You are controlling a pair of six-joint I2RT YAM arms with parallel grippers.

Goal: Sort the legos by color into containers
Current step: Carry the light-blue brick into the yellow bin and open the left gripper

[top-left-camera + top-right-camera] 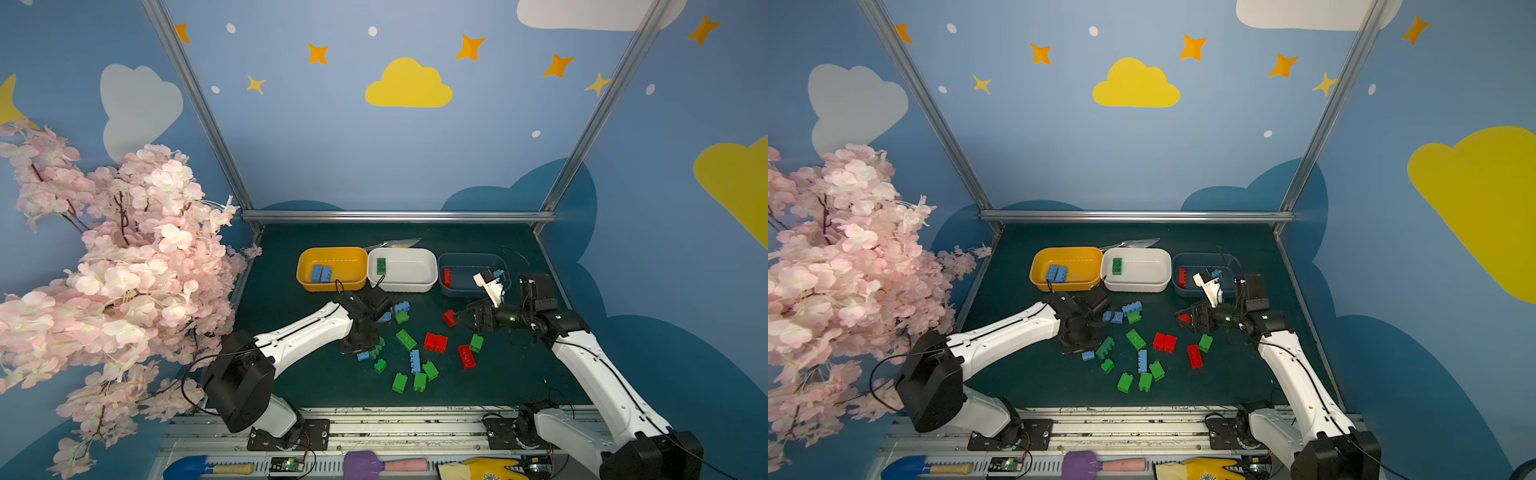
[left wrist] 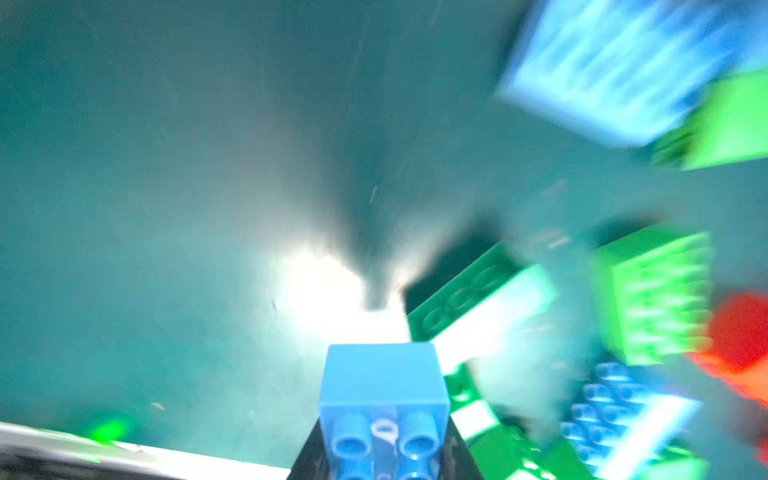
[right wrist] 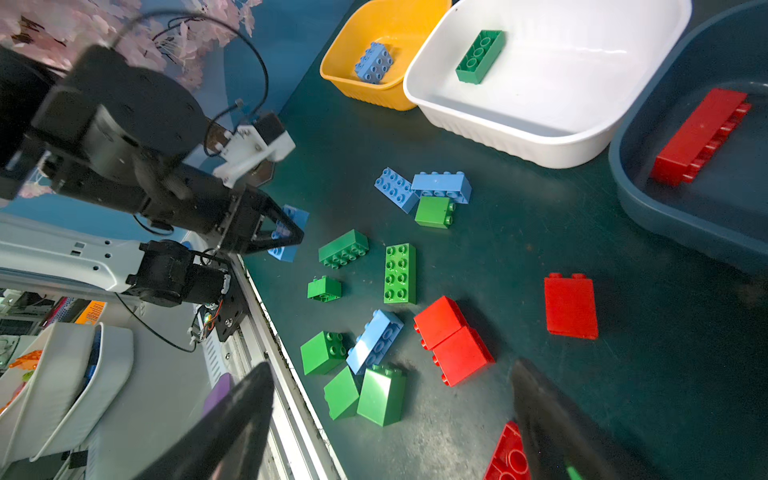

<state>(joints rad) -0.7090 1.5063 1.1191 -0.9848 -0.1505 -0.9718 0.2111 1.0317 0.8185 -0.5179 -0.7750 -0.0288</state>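
Observation:
My left gripper (image 2: 382, 451) is shut on a small light blue lego (image 2: 384, 382), held low over the mat among loose green legos (image 1: 406, 338). It shows in both top views (image 1: 363, 353) and in the right wrist view (image 3: 286, 232). My right gripper (image 3: 390, 432) stands open, with a red lego (image 3: 509, 457) close against one finger (image 3: 552, 419). The yellow-orange container (image 1: 349, 266) holds blue legos (image 1: 321, 273). A green lego (image 1: 381, 266) lies in the white container (image 1: 411, 272). The blue-grey container (image 1: 467, 279) holds a red lego (image 1: 447, 277).
Loose red (image 1: 435, 342), green (image 1: 400, 382) and blue legos (image 1: 414, 360) lie scattered mid-mat. A pink blossom branch (image 1: 124, 257) overhangs the left side. Metal frame rails bound the mat. A metal scoop (image 1: 395, 242) lies behind the tubs. A glove (image 1: 482, 467) and toy tools rest in front.

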